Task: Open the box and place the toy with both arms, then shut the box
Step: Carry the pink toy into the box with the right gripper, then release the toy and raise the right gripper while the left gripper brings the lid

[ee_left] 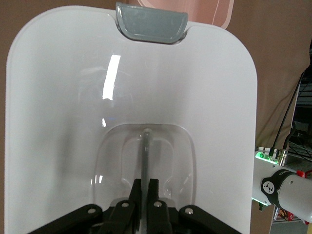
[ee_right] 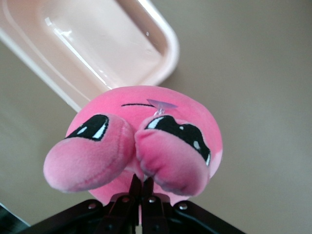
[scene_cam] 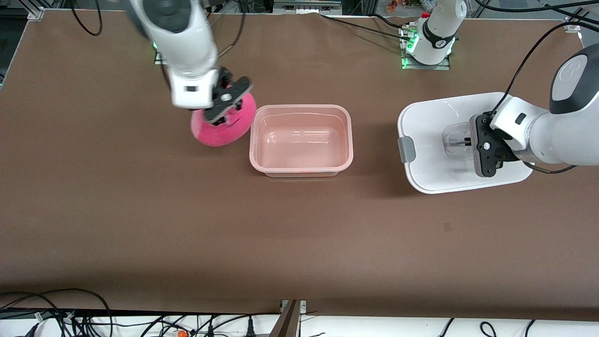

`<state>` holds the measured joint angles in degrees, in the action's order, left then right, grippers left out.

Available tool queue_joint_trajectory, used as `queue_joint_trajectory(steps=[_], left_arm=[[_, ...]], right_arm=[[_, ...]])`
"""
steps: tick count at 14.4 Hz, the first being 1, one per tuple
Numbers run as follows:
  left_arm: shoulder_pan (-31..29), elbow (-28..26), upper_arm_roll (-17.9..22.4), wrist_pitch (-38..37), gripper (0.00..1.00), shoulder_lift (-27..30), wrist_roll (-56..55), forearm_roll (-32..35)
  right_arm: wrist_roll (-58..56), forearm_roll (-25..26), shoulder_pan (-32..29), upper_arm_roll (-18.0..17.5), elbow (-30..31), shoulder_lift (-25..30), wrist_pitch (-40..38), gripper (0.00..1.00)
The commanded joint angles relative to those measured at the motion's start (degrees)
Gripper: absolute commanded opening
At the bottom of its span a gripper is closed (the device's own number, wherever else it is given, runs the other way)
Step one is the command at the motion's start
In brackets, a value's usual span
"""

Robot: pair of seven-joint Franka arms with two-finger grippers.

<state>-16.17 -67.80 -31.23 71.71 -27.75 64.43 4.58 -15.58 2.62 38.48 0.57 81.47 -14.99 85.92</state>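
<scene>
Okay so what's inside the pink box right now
Nothing is inside the box: its translucent pink floor shows bare, with only light glare. The toy hangs outside it in the right gripper. The lid is off, held by the left gripper.
</scene>
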Motion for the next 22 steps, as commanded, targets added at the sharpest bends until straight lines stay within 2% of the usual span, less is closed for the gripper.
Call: queue_joint_trajectory(steps=[1, 6, 14, 22], left_arm=[[0.2, 0.8, -0.2, -1.1, 0.0, 0.2, 1.3, 1.4], [0.0, 0.8, -0.2, -1.2, 0.0, 0.2, 1.4, 1.5], [0.0, 0.7, -0.3, -1.3, 0.0, 0.2, 1.4, 1.5], [0.2, 0.6, -0.4, -2.0, 0.0, 0.2, 1.3, 1.1]], right_arm=[[-6.7, 2.7, 5.5, 0.9, -9.1, -7.5, -1.7, 0.0], [-11.2, 5.8, 9.9, 0.9, -14.8, -15.4, -0.7, 0.0], [-10.9, 7.8, 13.5, 1.0, -14.8, -22.9, 5.6, 0.0], [-3.0, 11.0, 15.5, 1.1, -14.8, -30.4, 13.6, 0.0]])
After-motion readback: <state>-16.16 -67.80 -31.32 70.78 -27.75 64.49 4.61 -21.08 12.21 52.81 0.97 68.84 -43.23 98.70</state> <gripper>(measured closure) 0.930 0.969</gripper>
